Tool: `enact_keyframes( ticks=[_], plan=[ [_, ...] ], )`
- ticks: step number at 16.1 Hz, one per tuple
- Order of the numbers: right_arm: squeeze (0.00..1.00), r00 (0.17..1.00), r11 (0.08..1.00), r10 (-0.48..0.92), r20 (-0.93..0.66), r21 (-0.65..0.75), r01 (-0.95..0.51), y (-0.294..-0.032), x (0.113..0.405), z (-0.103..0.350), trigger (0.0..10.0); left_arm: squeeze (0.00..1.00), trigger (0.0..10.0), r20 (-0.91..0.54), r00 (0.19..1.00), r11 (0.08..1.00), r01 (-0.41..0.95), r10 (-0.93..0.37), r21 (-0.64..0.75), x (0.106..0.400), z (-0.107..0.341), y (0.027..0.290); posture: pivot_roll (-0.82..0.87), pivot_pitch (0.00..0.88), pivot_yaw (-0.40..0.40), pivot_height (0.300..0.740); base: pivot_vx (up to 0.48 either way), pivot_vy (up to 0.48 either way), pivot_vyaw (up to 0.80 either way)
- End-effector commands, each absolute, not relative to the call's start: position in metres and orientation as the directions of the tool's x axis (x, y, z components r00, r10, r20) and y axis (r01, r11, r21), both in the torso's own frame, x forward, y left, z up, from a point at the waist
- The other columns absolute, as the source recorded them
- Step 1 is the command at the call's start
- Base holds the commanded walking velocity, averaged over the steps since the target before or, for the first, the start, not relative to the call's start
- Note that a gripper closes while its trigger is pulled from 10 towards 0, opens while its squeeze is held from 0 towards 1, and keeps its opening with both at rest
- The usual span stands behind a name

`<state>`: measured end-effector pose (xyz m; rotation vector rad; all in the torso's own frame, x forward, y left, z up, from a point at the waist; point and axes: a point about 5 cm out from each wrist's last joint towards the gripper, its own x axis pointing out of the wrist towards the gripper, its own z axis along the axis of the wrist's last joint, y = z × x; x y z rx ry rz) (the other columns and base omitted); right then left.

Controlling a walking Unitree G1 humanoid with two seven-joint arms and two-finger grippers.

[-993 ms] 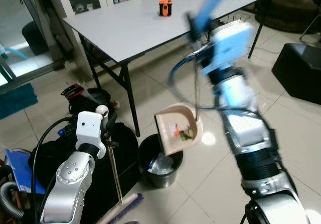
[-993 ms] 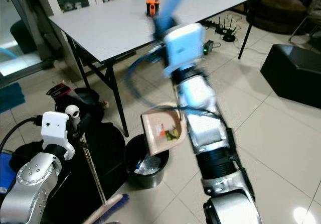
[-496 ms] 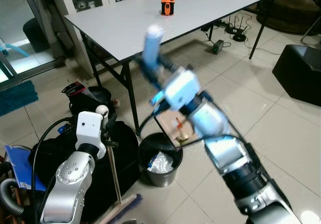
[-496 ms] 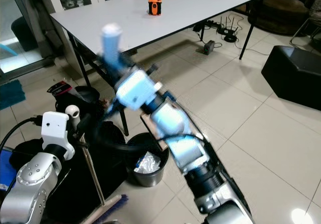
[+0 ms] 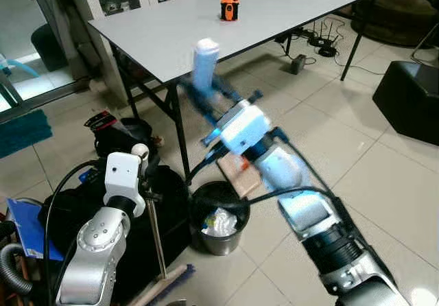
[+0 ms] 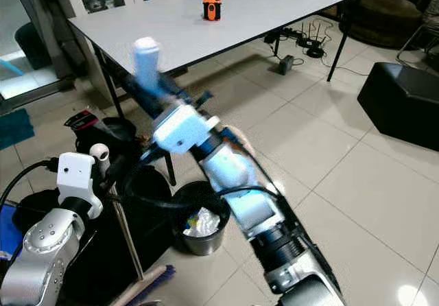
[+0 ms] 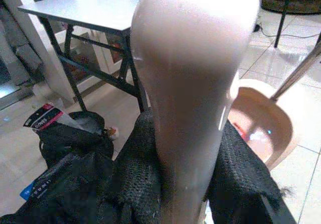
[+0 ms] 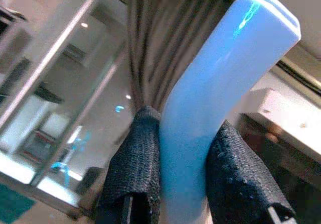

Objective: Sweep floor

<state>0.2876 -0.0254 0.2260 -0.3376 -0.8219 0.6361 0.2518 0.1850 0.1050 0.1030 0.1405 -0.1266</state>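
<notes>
The right gripper (image 8: 170, 184) has its fingers closed on the pale blue plastic handle (image 5: 204, 60) of a beige long-handled dustpan (image 5: 238, 173), whose scoop hangs tilted just above the round black waste bin (image 5: 219, 217) on the tiled floor (image 5: 357, 155). The left gripper (image 7: 165, 184) has its fingers clamped on the cream rounded handle top (image 7: 193, 58) of a thin-shafted broom (image 5: 155, 234), whose bristle head rests on the floor at the robot's left. Judging by the scoop over the bin, where crumpled litter already lies, the sweeping seems largely done and the emptying step is under way; setting the tools aside likely remains. Counted: one dustpan, one broom, one bin, and one grey desk (image 5: 171, 31) carrying one small orange object (image 5: 228, 9).
</notes>
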Motion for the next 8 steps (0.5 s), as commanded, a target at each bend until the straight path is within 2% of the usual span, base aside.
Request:
enact_keyframes(
  ticks=[1,3,5,7,8],
  plan=[
    [0.00,0.526,0.804,0.589,0.613,-0.510,-0.307,-0.038,0.295,0.245,10.0,0.00,10.0,-0.114,0.986,0.986,0.132,-0.120,0.105,0.253,0.110,0.186,0.04,0.000,0.044,0.740,0.000,0.000,0.00],
    [0.00,0.661,0.871,0.458,0.594,-0.446,-0.204,-0.071,0.308,0.248,10.0,0.00,10.0,-0.115,0.984,0.985,0.147,-0.136,0.094,0.254,0.109,0.186,0.04,0.000,0.044,0.740,0.000,0.000,0.00],
    [0.00,0.743,0.921,0.337,0.579,-0.365,-0.134,-0.097,0.313,0.248,10.0,0.00,10.0,-0.124,0.982,0.984,0.156,-0.145,0.084,0.255,0.109,0.186,0.04,0.000,0.046,0.740,0.000,0.000,0.00],
    [0.00,0.825,0.960,0.174,0.538,-0.278,-0.021,-0.133,0.317,0.244,10.0,0.00,10.0,-0.129,0.980,0.983,0.163,-0.151,0.084,0.255,0.108,0.187,0.03,0.000,0.047,0.740,-0.259,0.000,0.00],
    [0.00,0.838,0.958,0.147,0.526,-0.286,0.011,-0.143,0.317,0.243,10.0,0.00,10.0,-0.130,0.980,0.983,0.165,-0.153,0.085,0.256,0.108,0.186,0.03,0.000,0.047,0.740,-0.266,0.000,0.00]
  ],
)
